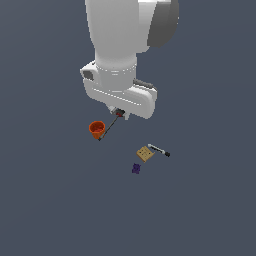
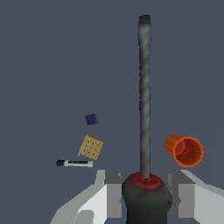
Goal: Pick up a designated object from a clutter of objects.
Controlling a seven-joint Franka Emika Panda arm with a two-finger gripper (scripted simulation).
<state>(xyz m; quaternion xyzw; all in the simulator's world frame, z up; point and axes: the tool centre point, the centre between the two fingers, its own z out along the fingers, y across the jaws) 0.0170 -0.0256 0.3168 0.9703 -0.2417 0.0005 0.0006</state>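
Note:
The screwdriver (image 2: pixel 144 100) has a red-and-black handle and a long dark shaft. My gripper (image 2: pixel 146 192) is shut on its handle, a finger on each side. In the exterior view the screwdriver (image 1: pixel 109 127) hangs slanted from my gripper (image 1: pixel 119 113) above the floor, its tip near the orange cup (image 1: pixel 96 129). The gripper's fingers are mostly hidden under the white hand there. The tan square block (image 1: pixel 145 153), black-and-white marker (image 1: pixel 159 150) and tiny purple piece (image 1: pixel 136 168) lie apart, toward the exterior view's right.
The orange cup (image 2: pixel 184 150) stands upright beside the screwdriver's shaft in the wrist view. The tan block (image 2: pixel 91 147), marker (image 2: pixel 75 163) and purple piece (image 2: pixel 91 119) sit together on the dark grey floor (image 1: pixel 50 200).

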